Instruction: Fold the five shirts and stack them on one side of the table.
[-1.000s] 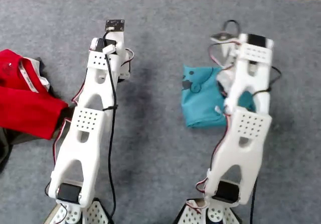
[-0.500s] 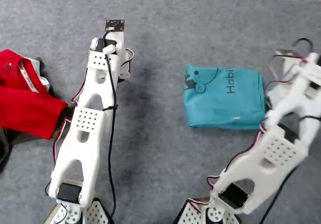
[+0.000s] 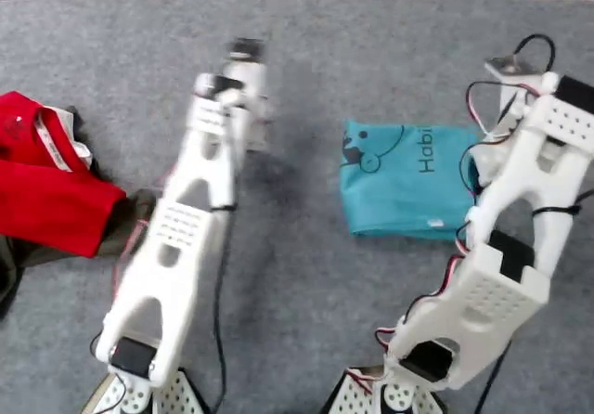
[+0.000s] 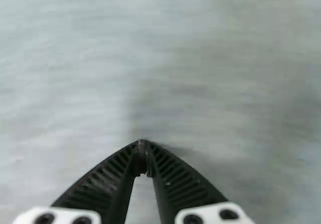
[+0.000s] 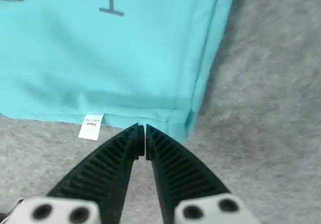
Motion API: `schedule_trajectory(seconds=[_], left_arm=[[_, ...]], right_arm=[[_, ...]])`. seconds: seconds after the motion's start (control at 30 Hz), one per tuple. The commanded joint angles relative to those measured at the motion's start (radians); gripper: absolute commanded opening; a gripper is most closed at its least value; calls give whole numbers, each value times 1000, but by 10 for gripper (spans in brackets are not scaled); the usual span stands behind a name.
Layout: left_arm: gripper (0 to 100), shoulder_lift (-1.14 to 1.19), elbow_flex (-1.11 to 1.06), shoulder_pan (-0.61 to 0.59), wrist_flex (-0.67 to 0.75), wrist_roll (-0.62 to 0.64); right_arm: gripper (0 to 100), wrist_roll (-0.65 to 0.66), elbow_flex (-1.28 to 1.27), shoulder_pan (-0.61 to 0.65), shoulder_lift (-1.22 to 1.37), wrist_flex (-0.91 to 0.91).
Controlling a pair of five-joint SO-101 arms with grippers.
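High view: we see the teal shirt [image 3: 408,187] folded.
Right gripper [image 5: 141,129]: closed, empty, by its hem.
Left gripper [image 4: 142,144]: closed, empty.
Next: stacking, we judge; jaws must open first.

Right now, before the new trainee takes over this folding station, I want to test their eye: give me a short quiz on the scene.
1. True or false: the teal shirt lies folded on the grey table.
2. The red shirt lies nearer which arm? A: left. B: right.
3. Fill in: the right gripper hangs at the teal shirt's hem with its jaws ___.
Key: 1 true; 2 A; 3 shut.
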State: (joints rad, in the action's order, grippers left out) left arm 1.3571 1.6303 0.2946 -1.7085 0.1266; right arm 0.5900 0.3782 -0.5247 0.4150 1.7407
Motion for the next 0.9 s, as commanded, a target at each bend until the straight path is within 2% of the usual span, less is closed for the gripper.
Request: schedule_trajectory(seconds=[0.0,0.1,0.23,0.37,0.53,0.67,0.8,0.87], left_arm=[[29,-97,33,171,107,-51],[30,-95,27,245,262,-46],[30,-81,-1,286,404,6],[30,-69,-87,275,491,18],[30,-34,-232,226,649,21],[30,-41,-153,216,598,17],[30,-41,35,214,430,14],[30,-54,38,214,361,-3]], right_arm=[[15,-3,-62,-84,18,-66],[15,-2,-128,-155,53,-150],[15,34,-206,-170,88,-229],[15,34,-225,-172,94,-269],[15,41,-185,-173,50,-227],[15,58,-131,-176,-13,-150],[15,63,-62,-170,-97,-60],[15,61,-39,-167,-128,-48]])
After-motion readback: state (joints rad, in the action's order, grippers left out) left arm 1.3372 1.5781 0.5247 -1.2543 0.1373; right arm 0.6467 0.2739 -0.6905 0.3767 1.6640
